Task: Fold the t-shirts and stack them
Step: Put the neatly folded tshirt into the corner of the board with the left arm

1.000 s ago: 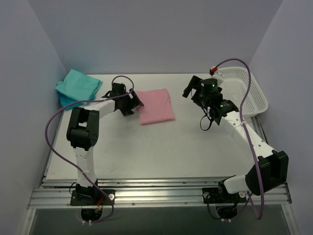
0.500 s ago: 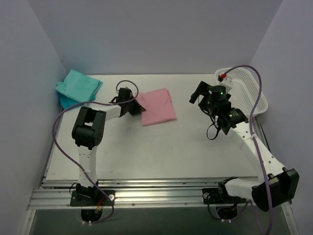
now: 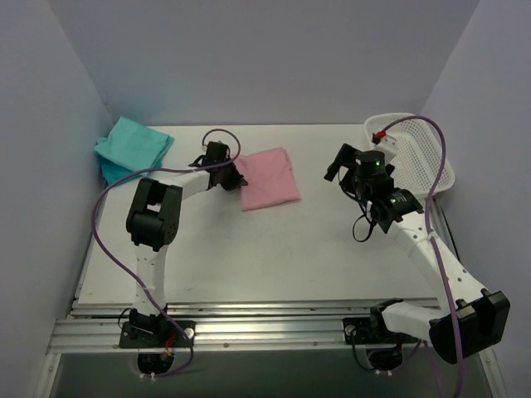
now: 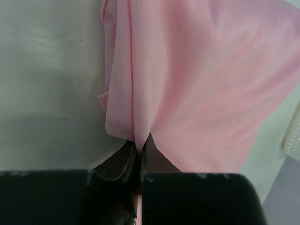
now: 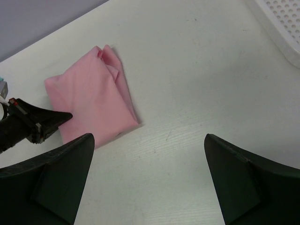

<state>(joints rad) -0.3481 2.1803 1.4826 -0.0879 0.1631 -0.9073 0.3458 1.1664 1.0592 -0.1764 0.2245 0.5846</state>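
A folded light pink t-shirt (image 3: 267,177) lies at the table's back middle. My left gripper (image 3: 236,176) is shut on its left edge. In the left wrist view the fingertips (image 4: 138,149) pinch a fold of the pink cloth (image 4: 197,84), which spreads away from them. A teal t-shirt (image 3: 133,145) lies folded at the back left on top of a blue one (image 3: 110,172). My right gripper (image 3: 340,164) hangs open over bare table to the right of the pink shirt. Its wrist view shows that shirt (image 5: 89,108) ahead of the wide jaws (image 5: 147,137).
A white mesh basket (image 3: 423,157) stands at the back right, just behind my right arm; its corner shows in the right wrist view (image 5: 281,18). Purple cables loop over both arms. Walls close the table on the left, back and right.
My left gripper has closed on the pink shirt's left edge. My right arm has drawn a little to the right, away from the shirt, its jaws still wide.
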